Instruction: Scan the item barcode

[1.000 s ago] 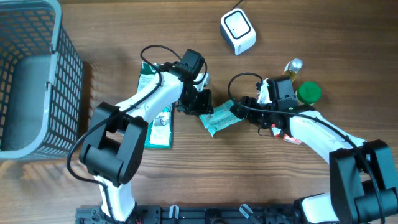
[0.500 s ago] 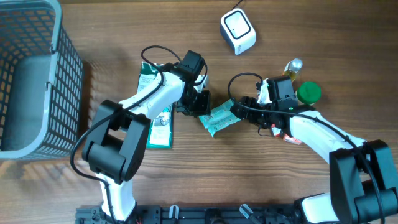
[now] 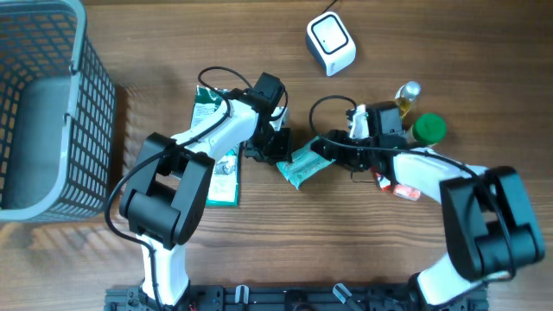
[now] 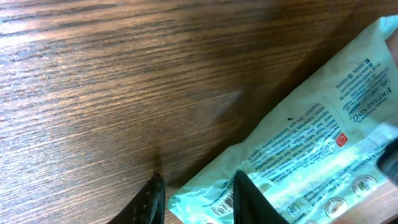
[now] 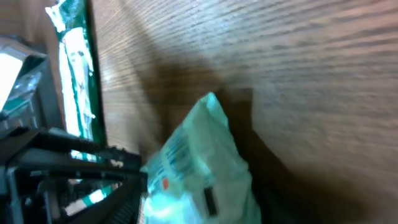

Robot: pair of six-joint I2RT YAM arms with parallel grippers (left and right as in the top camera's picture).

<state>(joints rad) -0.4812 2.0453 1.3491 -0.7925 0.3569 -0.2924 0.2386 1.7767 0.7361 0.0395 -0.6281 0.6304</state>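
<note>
Two arms of one pattern. Left arm: rounded white moulded link shells alternating with bulky black cylindrical joint housings; a thin black cable stands off the shell in a loop near the wrist. Right arm: the same white shells and black housings, with its own black cable loop at the wrist. Left pincer: black throughout; its two fingers are dark, narrow and flat-sided in the wrist view. Right pincer: black, its fingers blurred in its own wrist view. Base rail: black, with clamp-like fittings, along the worktop's near edge. Screws and markings too small to tell.
</note>
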